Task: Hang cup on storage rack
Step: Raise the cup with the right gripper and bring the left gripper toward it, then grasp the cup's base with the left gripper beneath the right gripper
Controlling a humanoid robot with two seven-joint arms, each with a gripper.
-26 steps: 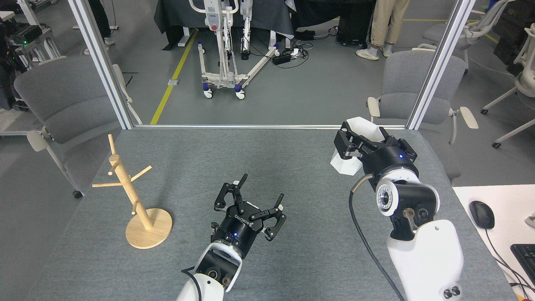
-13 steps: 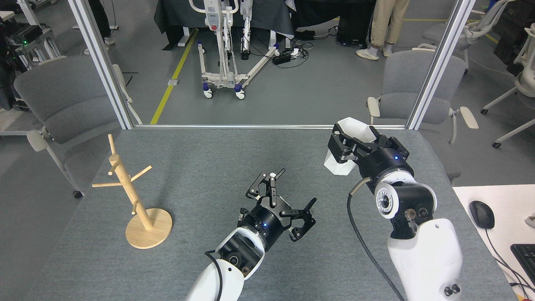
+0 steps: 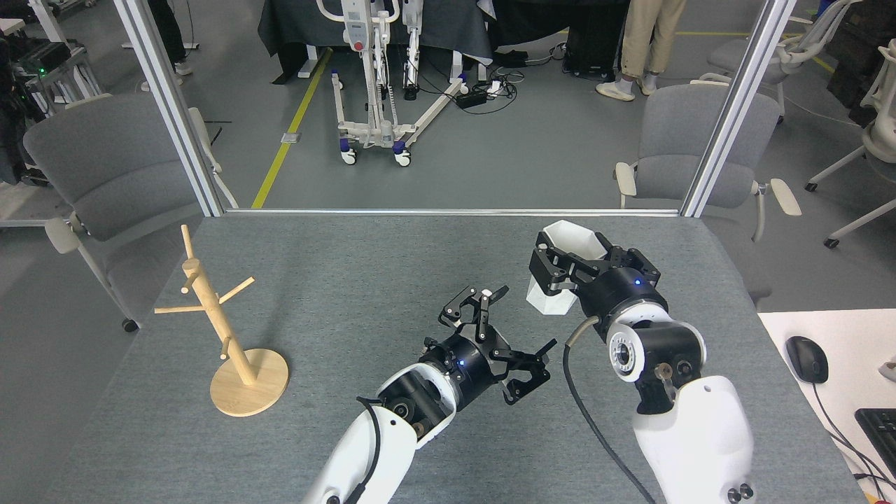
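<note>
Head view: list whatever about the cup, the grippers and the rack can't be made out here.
- Cup: the handle is not visible, and the right gripper covers part of the cup.
- Cup underside: lifted clear of the table.
- Storage rack: the pegs behind the post are partly hidden.
- Left gripper: open; nothing hidden.

White glossy arm shells, black wrist housings, blue LEDs, black cables; black linkage-fingered left tool point(image 3: 505, 325), right tool point(image 3: 568, 262).
</note>
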